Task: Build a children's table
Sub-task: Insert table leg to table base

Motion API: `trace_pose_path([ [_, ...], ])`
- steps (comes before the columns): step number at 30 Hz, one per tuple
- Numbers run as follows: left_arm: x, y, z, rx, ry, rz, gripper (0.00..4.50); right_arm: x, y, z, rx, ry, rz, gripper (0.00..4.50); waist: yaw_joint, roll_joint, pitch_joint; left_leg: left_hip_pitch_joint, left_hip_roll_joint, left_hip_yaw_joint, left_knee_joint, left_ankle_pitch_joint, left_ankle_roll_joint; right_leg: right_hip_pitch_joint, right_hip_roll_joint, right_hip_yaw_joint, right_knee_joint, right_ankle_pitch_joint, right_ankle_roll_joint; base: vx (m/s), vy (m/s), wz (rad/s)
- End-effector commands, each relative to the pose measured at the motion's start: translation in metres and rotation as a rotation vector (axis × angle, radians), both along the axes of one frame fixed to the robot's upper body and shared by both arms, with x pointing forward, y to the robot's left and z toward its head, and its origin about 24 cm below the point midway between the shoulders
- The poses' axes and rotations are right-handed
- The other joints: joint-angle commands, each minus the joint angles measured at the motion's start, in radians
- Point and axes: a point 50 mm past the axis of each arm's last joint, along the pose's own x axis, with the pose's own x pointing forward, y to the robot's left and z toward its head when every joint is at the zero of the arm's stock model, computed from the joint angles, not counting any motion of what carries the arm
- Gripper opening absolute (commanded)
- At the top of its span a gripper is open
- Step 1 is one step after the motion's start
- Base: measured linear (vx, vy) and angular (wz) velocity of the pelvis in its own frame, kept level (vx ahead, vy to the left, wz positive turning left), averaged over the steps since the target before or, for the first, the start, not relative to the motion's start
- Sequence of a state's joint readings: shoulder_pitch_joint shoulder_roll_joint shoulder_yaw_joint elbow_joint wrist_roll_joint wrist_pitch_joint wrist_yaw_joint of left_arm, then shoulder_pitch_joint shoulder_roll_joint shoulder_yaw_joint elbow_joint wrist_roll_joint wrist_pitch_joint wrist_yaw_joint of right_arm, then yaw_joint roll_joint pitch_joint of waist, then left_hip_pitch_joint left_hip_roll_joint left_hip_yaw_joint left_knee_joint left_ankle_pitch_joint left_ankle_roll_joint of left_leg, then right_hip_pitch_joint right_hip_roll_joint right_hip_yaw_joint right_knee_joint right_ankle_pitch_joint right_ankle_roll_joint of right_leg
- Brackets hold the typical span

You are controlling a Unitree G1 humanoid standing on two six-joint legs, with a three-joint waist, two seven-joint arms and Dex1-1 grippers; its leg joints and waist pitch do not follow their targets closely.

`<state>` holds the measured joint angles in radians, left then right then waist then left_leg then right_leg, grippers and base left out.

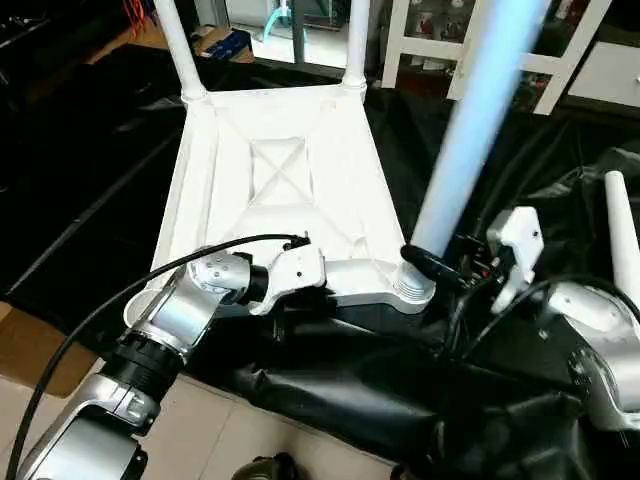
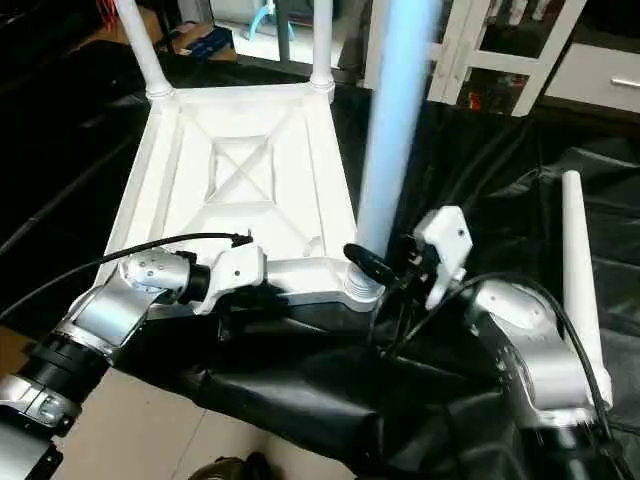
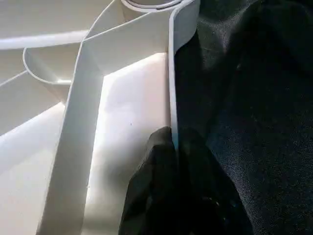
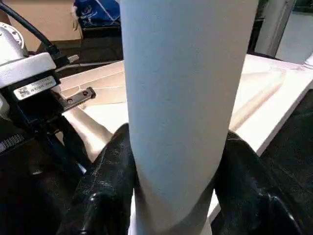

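Right end effector (image 4: 176, 186) grips a leg (image 1: 470, 140); left end effector (image 3: 173, 147) pinches the tabletop rim (image 3: 172, 88).

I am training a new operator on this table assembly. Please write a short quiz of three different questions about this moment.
1. True or false: the right hand is closed around the near leg at its corner socket.
2. How many legs already stand in the two far corners of the table top?
3. What does the left hand grip? A) the spare leg B) the top's near rim C) the black cloth

Key: 1 true; 2 two; 3 B.
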<state>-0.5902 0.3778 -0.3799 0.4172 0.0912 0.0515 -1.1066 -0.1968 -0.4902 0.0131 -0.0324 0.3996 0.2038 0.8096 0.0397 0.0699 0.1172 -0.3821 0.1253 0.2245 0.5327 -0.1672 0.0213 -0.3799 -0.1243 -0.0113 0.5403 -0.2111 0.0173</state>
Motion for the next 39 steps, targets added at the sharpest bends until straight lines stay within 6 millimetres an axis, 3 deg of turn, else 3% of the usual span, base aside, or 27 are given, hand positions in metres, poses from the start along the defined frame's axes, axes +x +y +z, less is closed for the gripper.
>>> trace_pose_path([
  [1,-0.005,-0.007,-0.002,0.007,-0.003,-0.037,0.04,-0.033,-0.022,-0.09,-0.137,0.452,-0.12,1.86,-0.004,0.01,-0.013,0.043,0.105,-0.068,-0.107,-0.638,-0.121,-0.027,-0.031,0.027,-0.07,-0.335,-0.123,0.0,0.0,0.0],
  [4,-0.004,-0.007,-0.002,0.007,-0.004,-0.036,0.04,-0.035,-0.023,-0.09,-0.137,0.453,-0.12,1.86,-0.002,0.009,-0.012,0.043,0.105,-0.071,-0.109,-0.647,-0.123,-0.03,-0.032,0.028,-0.074,-0.366,-0.106,0.0,0.0,0.0],
  [10,-0.004,-0.008,-0.002,0.007,-0.006,-0.036,0.04,-0.042,-0.02,-0.097,-0.174,0.487,-0.098,1.86,0.001,0.006,-0.014,0.041,0.106,-0.069,-0.109,-0.619,-0.124,-0.028,-0.029,0.027,-0.072,-0.313,-0.103,0.0,0.0,0.0],
  [16,-0.004,-0.009,-0.001,-0.001,-0.007,-0.038,0.04,-0.042,-0.018,-0.098,-0.205,0.464,-0.083,1.86,0.004,0.007,-0.014,0.042,0.106,-0.072,-0.11,-0.642,-0.126,-0.03,-0.032,0.029,-0.076,-0.371,-0.091,0.0,0.0,0.0],
  [24,-0.003,-0.008,-0.001,0.005,-0.011,-0.034,0.04,-0.031,-0.017,-0.08,-0.106,0.362,-0.138,1.86,0.005,0.005,-0.014,0.041,0.107,-0.073,-0.112,-0.653,-0.127,-0.032,-0.032,0.029,-0.079,-0.389,-0.085,0.0,0.0,0.0],
  [32,-0.005,-0.011,-0.002,-0.008,0.002,-0.033,0.0,-0.031,-0.014,-0.086,-0.099,0.366,-0.19,1.83,0.001,0.005,-0.012,0.04,0.107,-0.077,-0.115,-0.679,-0.136,-0.036,-0.031,0.03,-0.081,-0.419,-0.07,0.0,0.0,0.0],
  [39,-0.005,-0.012,-0.001,-0.019,0.012,-0.019,0.0,-0.02,-0.019,-0.085,-0.092,0.351,-0.332,1.83,-0.006,0.004,-0.01,0.039,0.105,-0.082,-0.118,-0.715,-0.15,-0.039,-0.031,0.029,-0.082,-0.447,-0.06,0.0,0.0,0.0],
])
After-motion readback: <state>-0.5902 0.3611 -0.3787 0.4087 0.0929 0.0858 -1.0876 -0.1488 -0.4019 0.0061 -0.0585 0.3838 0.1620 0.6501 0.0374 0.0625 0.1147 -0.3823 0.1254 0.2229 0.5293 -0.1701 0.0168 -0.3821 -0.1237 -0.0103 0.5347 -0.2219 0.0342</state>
